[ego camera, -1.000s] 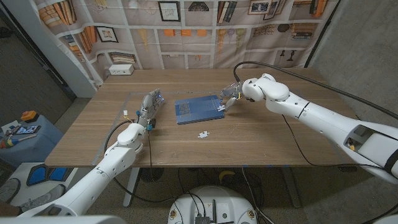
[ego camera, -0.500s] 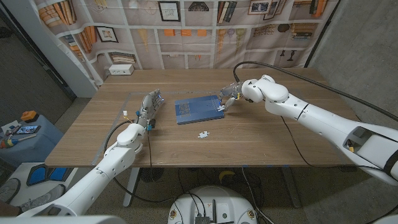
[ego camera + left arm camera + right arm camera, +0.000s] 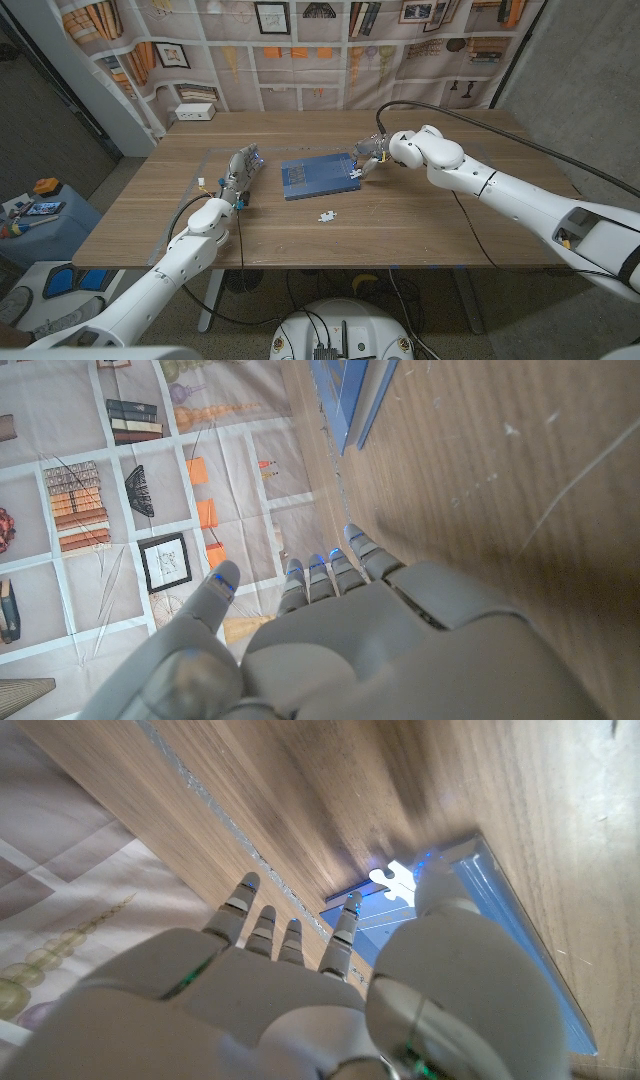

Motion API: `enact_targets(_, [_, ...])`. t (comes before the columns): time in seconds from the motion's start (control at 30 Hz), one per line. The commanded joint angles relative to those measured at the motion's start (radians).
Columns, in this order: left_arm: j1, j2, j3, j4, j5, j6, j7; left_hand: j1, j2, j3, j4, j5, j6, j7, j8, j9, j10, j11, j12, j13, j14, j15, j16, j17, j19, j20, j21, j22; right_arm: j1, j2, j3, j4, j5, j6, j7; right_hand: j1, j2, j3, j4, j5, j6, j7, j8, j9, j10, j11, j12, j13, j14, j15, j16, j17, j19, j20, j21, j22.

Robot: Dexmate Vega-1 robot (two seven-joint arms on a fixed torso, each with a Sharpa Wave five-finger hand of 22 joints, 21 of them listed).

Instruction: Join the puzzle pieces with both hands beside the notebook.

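A blue notebook [image 3: 318, 177] lies at the middle of the table. One white puzzle piece [image 3: 357, 173] sits on its right edge, and a second white piece [image 3: 327, 216] lies on the wood in front of the notebook. My right hand [image 3: 368, 151] hovers at the notebook's right corner. In the right wrist view its thumb [image 3: 440, 892] and a fingertip [image 3: 349, 907] flank the piece [image 3: 393, 879], with a narrow gap at the fingertip. My left hand [image 3: 240, 167] waits left of the notebook, holding nothing, fingers straight and thumb apart [image 3: 330, 620].
A white box [image 3: 196, 112] stands at the table's far left corner. Cables run along both arms. A wall hanging printed with bookshelves hangs behind the table. Bare wood spreads to the right and across the front of the table [image 3: 450, 230].
My right forearm has shifted very slightly; its hand stays at the notebook's right corner over the piece. The left hand and both pieces have not moved.
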State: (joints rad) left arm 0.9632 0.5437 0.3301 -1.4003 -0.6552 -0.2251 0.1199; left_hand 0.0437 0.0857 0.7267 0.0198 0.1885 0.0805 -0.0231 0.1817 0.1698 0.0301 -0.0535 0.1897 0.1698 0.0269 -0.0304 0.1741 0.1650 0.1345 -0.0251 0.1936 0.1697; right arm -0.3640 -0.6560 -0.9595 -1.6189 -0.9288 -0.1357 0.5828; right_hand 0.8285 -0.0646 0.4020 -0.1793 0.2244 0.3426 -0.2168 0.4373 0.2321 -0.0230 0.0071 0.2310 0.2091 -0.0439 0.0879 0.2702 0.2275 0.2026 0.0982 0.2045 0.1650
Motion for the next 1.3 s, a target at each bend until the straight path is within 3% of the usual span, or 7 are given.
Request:
enact_targets(0.03, [0.001,0.001,0.000,-0.001,-0.003,0.004,0.001,-0.013,0.065,0.007,0.001,-0.002,0.009,0.000,-0.001,0.004,0.005,-0.004,-0.001,0.004,0.008,-0.017,0.002,0.003,0.008,0.001,0.001,0.002,-0.023,-0.005,0.002,-0.002,-0.016,-0.003,-0.057,0.015,-0.013,0.002,0.000,-0.007,0.013,-0.001,0.007,0.002,0.011,-0.005,0.007,0.000,0.012,-0.004,0.006,0.003,0.017,-0.007,0.004,0.004])
enact_targets(0.3, [0.001,0.002,0.001,-0.002,-0.004,0.006,-0.001,-0.014,0.064,0.007,0.001,-0.002,0.009,0.000,0.000,0.004,0.004,-0.005,-0.001,0.004,0.008,-0.018,0.002,0.003,0.008,0.001,0.001,0.002,-0.044,-0.007,0.008,-0.006,-0.017,-0.009,-0.098,0.031,-0.024,-0.001,0.003,-0.018,0.045,0.000,0.023,0.004,0.029,-0.006,0.008,-0.001,0.025,-0.013,0.008,0.003,0.042,-0.023,0.006,0.004])
enact_targets(0.93, [0.004,0.004,0.001,-0.008,-0.007,0.010,-0.004,-0.015,0.063,0.009,0.002,-0.002,0.009,-0.002,-0.001,0.004,0.004,-0.003,-0.002,0.004,0.009,-0.018,0.002,0.003,0.010,0.003,0.001,0.002,-0.085,-0.011,0.026,-0.017,-0.031,-0.042,-0.183,0.071,-0.027,-0.003,0.009,-0.030,0.152,0.000,0.077,0.012,0.088,-0.035,0.013,-0.002,0.071,-0.047,0.021,0.005,0.089,-0.049,0.005,0.004])
enact_targets(1.3, [0.007,0.006,-0.001,-0.009,-0.009,0.010,-0.004,-0.016,0.063,0.010,0.002,-0.002,0.009,-0.003,-0.001,0.004,0.005,-0.003,-0.001,0.004,0.009,-0.018,0.002,0.003,0.010,0.003,0.001,0.002,-0.095,-0.011,0.024,-0.012,-0.040,-0.050,-0.213,0.084,-0.024,-0.004,0.010,-0.031,0.180,-0.003,0.092,0.014,0.104,-0.043,0.013,-0.002,0.088,-0.059,0.026,0.006,0.107,-0.057,0.006,0.005])
